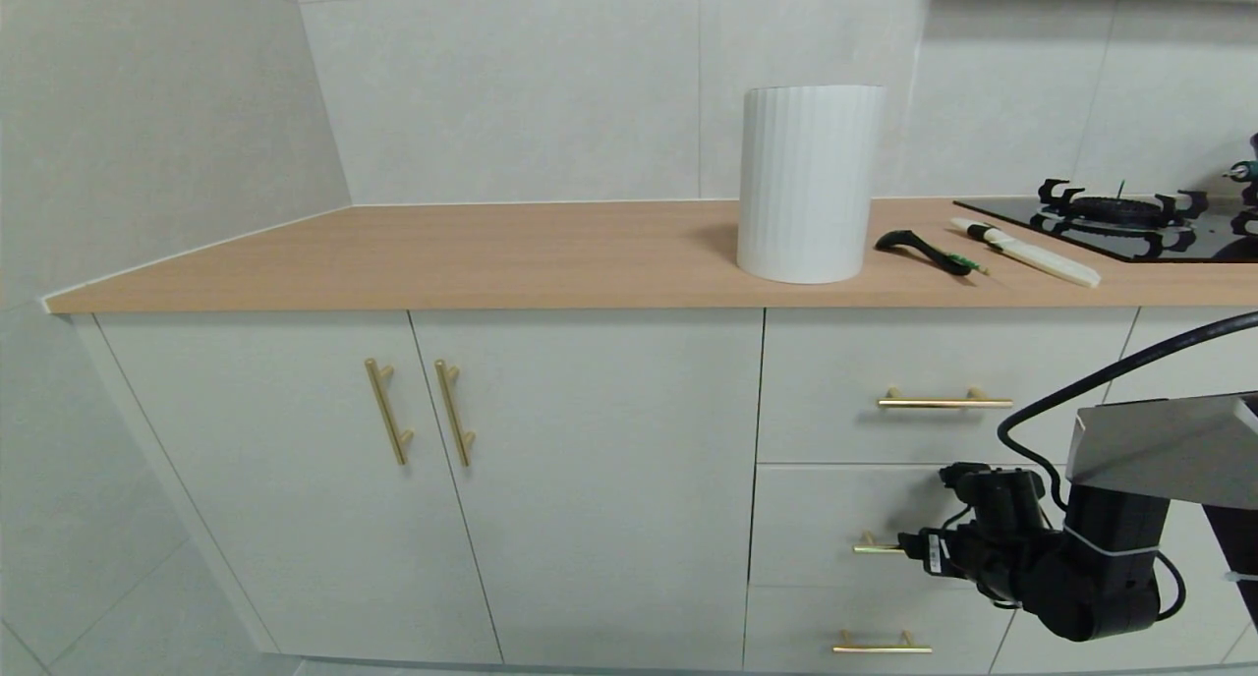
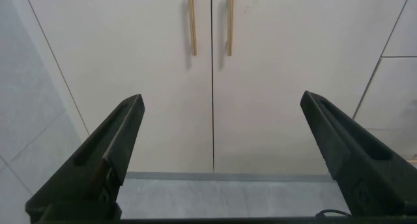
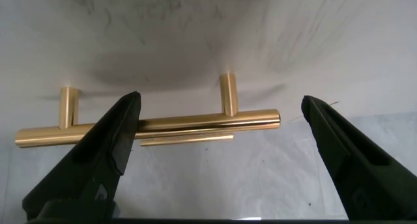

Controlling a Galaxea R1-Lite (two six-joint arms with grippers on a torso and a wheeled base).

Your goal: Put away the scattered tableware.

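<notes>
On the wooden counter (image 1: 491, 253) stands a tall white ribbed holder (image 1: 806, 185). Just right of it lie a black-handled utensil (image 1: 924, 249) and a white-bladed knife (image 1: 1027, 252). My right gripper (image 1: 924, 548) is low in front of the drawers, at the middle drawer's gold handle (image 1: 870, 547). In the right wrist view the right gripper (image 3: 220, 101) is open, with that handle (image 3: 150, 126) lying across the gap between its fingers. My left gripper (image 2: 221, 99) is open and holds nothing, facing the lower part of the double cabinet doors (image 2: 212, 87).
A black gas hob (image 1: 1120, 224) sits at the counter's right end, behind the knife. The drawer stack has a top handle (image 1: 943, 401) and a bottom handle (image 1: 880, 647). Left of it are two doors with vertical gold handles (image 1: 388, 411). Tiled walls close off the left and back.
</notes>
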